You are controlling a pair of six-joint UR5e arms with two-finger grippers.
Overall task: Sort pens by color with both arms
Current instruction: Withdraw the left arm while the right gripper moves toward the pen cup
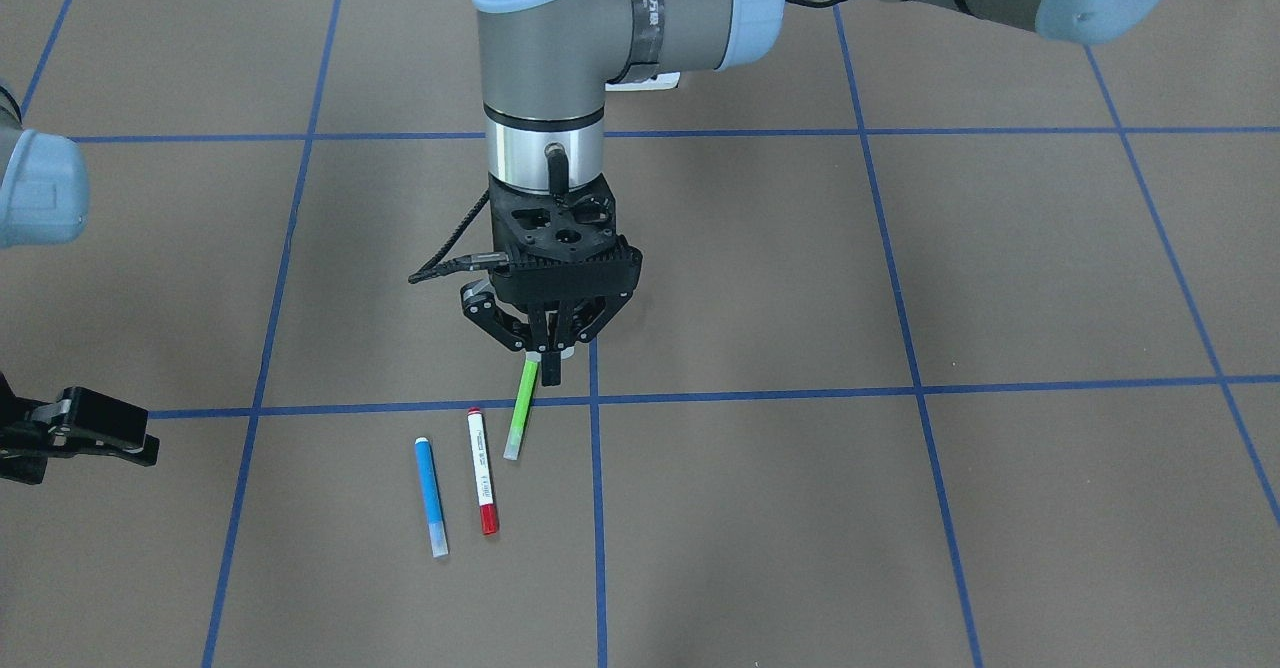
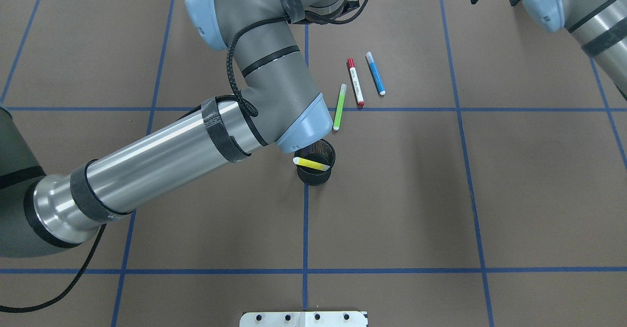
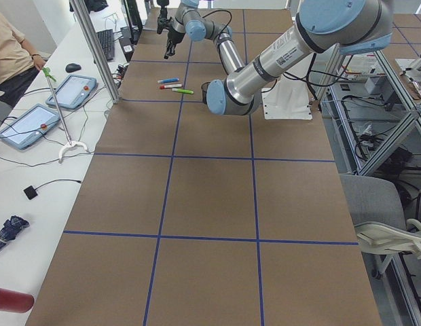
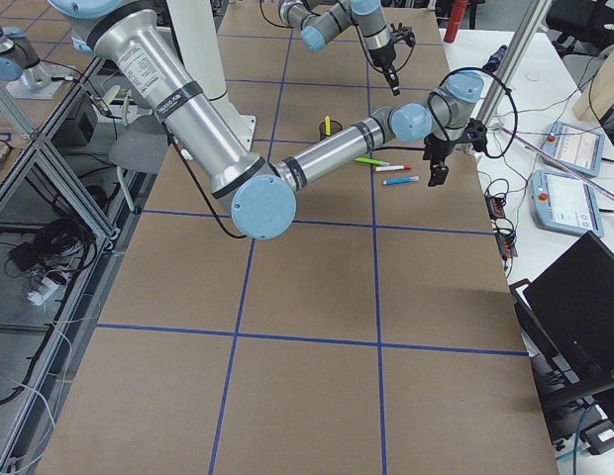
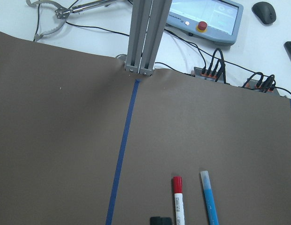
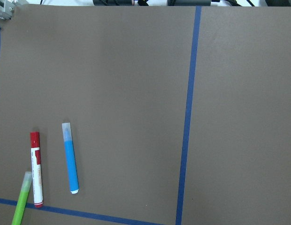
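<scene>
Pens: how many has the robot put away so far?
One done: the yellow pen leans in the black cup. The left arm's fingers hang high near the loose pens; I cannot tell if they hold anything. Left: the green pen, red-capped pen and blue pen lie on the table.

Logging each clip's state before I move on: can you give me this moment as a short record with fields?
left gripper: shut, high above the table near the green pen
right gripper: off to the side, away from the pens; open
loose pens: blue pen and red-capped white pen, lying side by side next to the green one
black mesh cup: holds the yellow pen
</scene>
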